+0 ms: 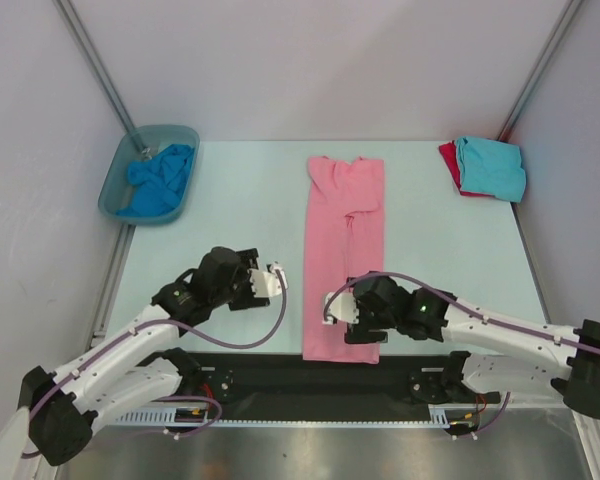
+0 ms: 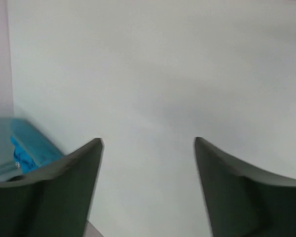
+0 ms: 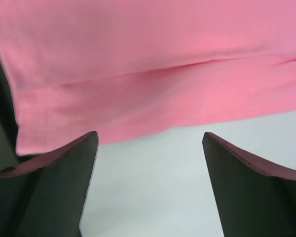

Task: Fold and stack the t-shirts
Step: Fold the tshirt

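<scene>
My left gripper (image 1: 277,279) hangs wide and empty over bare tabletop (image 1: 230,200), just left of the pink tee (image 1: 344,240). That tee lies as a long narrow strip down the middle. My right gripper (image 1: 332,308) is wide too, holding nothing, at the strip's near end. The turquoise tee (image 1: 492,168) sits on the red tee (image 1: 447,158) at the far right. The blue tee (image 1: 162,180) lies in the tub (image 1: 112,190), far left.

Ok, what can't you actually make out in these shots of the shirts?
Red t-shirt: top view, mostly covered by the turquoise t-shirt.
Pink t-shirt: near end partly under the right hand; right wrist view cuts it off at the edges.
Blue t-shirt: bunched in the tub; left wrist view shows only a corner at its left edge.
</scene>
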Motion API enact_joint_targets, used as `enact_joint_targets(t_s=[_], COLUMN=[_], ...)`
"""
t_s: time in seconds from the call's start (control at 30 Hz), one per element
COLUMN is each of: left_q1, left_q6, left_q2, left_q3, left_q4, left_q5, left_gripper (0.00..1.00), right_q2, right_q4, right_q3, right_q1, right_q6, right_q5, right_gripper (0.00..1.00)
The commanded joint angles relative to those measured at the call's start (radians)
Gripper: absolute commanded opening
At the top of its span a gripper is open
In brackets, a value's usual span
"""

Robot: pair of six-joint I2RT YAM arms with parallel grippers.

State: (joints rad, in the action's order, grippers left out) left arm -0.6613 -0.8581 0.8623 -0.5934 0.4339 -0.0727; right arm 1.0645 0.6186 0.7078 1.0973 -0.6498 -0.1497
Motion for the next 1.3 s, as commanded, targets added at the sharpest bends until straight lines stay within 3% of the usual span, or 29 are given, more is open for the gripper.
enact_joint_targets(t_s=[0.0, 0.03, 0.23, 0.33, 0.47, 0.6, 0.77, 1.13, 1.27], left_q1=[-0.026, -0.027, -0.043, -0.050, -0.086, -0.231, -0.342, -0.448, -0.448], left_q6=[0.077, 0.079, 0.077, 0.079, 0.119, 0.087, 0.067, 0.076, 0.088], left_q2=[0.001, -0.002, 0.087, 0.156, 0.236, 0.236, 0.247, 0.195, 0.211], left_q3=[-0.026, -0.025, -0.058, -0.068, -0.068, 0.026, 0.098, 0.139, 0.158], left_q4=[0.063, 0.069, 0.127, 0.123, 0.017, -0.183, -0.372, -0.325, -0.384], left_q5=[0.184, 0.242, 0.329, 0.356, 0.311, 0.107, 0.031, 0.116, 0.030], left_gripper=[0.94, 1.00, 1.00, 1.00, 1.00, 1.00, 1.00, 1.00, 1.00], right_q2=[-0.052, -0.058, -0.061, -0.025, -0.008, -0.067, -0.083, -0.201, -0.216], right_q4=[-0.126, -0.131, -0.117, -0.079, -0.085, -0.138, -0.137, -0.005, -0.123], right_q3=[0.047, 0.064, 0.111, 0.070, 0.006, -0.100, -0.133, -0.103, -0.187], right_q1=[-0.060, -0.072, -0.233, -0.258, -0.231, -0.100, -0.070, -0.145, -0.143], right_q6=[0.096, 0.143, 0.257, 0.121, 0.027, -0.037, -0.050, -0.042, -0.037], right_q5=[0.027, 0.044, 0.321, 0.384, 0.322, 0.121, 0.093, 0.280, 0.118], right_gripper=[0.97, 1.00, 1.00, 1.00, 1.00, 1.00, 1.00, 1.00, 1.00])
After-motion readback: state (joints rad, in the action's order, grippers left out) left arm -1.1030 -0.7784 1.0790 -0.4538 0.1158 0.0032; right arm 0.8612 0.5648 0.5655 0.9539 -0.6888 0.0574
